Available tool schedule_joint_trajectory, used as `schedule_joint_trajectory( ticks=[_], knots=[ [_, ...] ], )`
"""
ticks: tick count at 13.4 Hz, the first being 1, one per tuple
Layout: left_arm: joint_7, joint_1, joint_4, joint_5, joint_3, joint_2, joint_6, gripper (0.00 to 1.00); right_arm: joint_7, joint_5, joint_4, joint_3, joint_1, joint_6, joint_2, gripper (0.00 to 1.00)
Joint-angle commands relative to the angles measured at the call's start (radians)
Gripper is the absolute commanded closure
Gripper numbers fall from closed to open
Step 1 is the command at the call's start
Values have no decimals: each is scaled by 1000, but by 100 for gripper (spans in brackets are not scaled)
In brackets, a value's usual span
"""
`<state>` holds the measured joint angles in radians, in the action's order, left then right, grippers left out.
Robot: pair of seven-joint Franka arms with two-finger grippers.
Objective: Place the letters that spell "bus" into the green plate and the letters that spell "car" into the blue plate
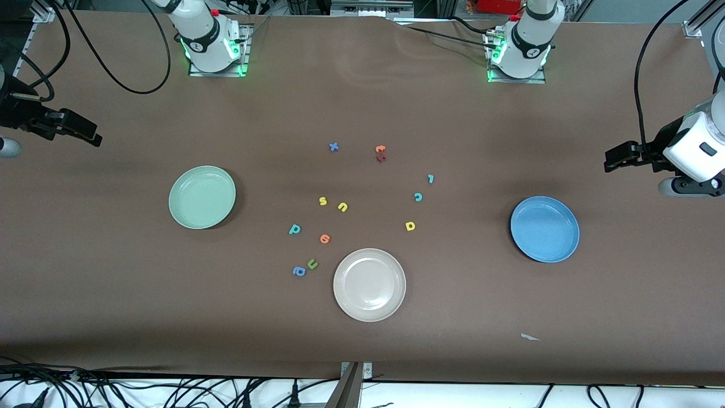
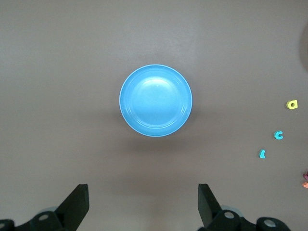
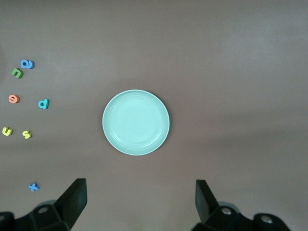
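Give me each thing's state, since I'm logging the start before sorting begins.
Round pale mint-green plate: empty.
Round mid-blue plate: empty.
Round beige plate: empty.
Left hand: open, holding nothing.
Right hand: open, holding nothing.
Teal c letter: loose on the brown table.

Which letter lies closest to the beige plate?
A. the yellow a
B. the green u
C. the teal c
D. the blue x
B: the green u lies just beside the beige plate, toward the right arm's end of the table, nearer to it than any other option.
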<state>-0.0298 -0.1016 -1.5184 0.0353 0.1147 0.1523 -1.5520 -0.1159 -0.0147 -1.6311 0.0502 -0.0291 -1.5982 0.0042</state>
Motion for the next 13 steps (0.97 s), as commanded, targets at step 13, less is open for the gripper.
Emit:
schedule_joint_trajectory(
  ticks=[13],
  knots=[
    [10,-4,-8,-17,-3,-7,-17,0,12,16,-16,-3,0,6,-24,0]
  ],
)
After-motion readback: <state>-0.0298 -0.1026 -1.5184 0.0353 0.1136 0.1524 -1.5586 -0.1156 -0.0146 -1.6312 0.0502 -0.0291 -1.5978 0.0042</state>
